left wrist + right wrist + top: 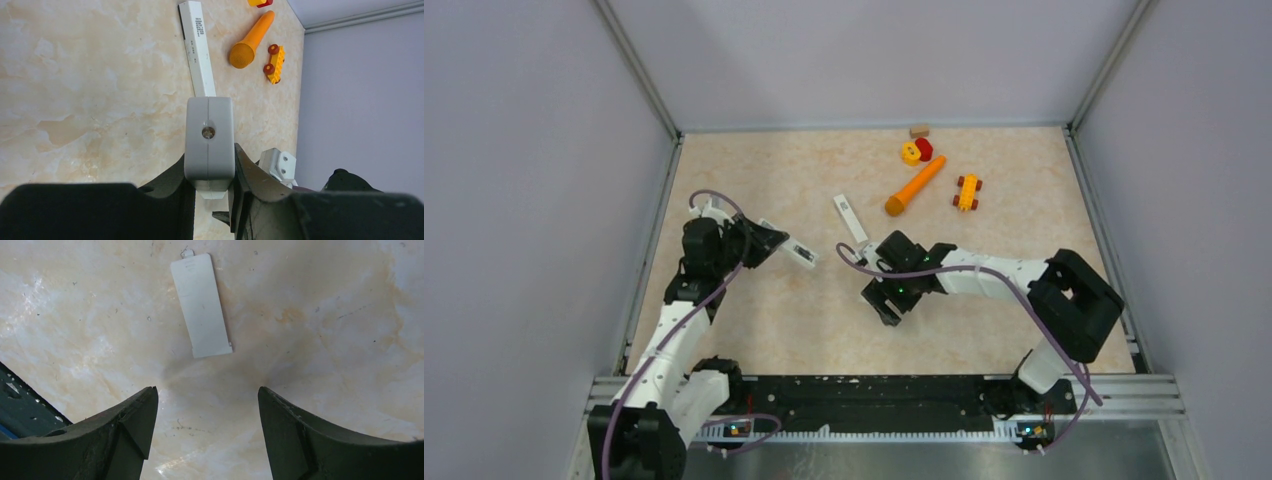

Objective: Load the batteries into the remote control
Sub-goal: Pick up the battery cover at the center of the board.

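My left hand (210, 172) grips a stubby white remote (209, 125) by its sides. My right hand (206, 400) hangs open above a thin white cover (201, 305) lying flat on the desk (325, 340). The slim remote control (849, 216) lies near my right hand. Closing here could merely skid the cover away.

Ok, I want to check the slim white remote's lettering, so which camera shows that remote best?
Left wrist: the slim white remote lies large there, printing visible, its near end hidden behind the white block in the left pincer. The top view shows it small. The right wrist view does not show it.
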Tool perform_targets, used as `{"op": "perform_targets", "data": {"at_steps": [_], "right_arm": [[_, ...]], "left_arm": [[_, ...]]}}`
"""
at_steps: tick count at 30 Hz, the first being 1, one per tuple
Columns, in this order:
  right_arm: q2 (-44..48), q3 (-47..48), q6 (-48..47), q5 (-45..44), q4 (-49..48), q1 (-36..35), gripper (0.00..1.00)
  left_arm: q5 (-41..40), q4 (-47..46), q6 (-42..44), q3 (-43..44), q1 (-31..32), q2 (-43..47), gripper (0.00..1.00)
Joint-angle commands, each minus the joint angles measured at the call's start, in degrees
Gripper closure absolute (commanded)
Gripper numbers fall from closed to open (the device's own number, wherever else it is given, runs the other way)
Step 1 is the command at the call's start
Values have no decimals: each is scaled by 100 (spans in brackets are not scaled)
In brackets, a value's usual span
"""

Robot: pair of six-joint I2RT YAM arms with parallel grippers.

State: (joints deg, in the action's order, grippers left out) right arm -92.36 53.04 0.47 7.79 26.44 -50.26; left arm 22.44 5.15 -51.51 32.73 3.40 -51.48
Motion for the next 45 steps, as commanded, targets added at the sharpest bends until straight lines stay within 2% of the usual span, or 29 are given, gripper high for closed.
{"op": "perform_targets", "data": {"at_steps": [1,4,9,16,23,27,31,35,45], "right_arm": [[-98,498,-474,-181,136,-112,26],[-324,668,-571,-397,239,-178,28],[-757,1011,-644,-626,420,-308,40],[-923,1105,-617,-753,293,-426,48],[-1058,1159,-660,-753,516,-443,64],[-1132,1159,-693,-753,516,-445,64],[-1183,1203,-741,-753,465,-463,57],[-1241,1266,-823,-927,456,-490,55],[-1170,1204,-789,-1148,551,-555,75]], "left_arm": [[291,-166,104,158,-90,34,100],[384,-176,114,180,-154,9,100],[452,-173,139,188,-267,-19,100],[491,-57,224,230,-304,8,100],[522,-55,205,209,-301,18,100],[564,-88,202,207,-304,15,100],[586,-84,202,209,-301,34,100],[593,-84,202,220,-296,30,100],[652,-120,202,184,-299,17,100]]}}
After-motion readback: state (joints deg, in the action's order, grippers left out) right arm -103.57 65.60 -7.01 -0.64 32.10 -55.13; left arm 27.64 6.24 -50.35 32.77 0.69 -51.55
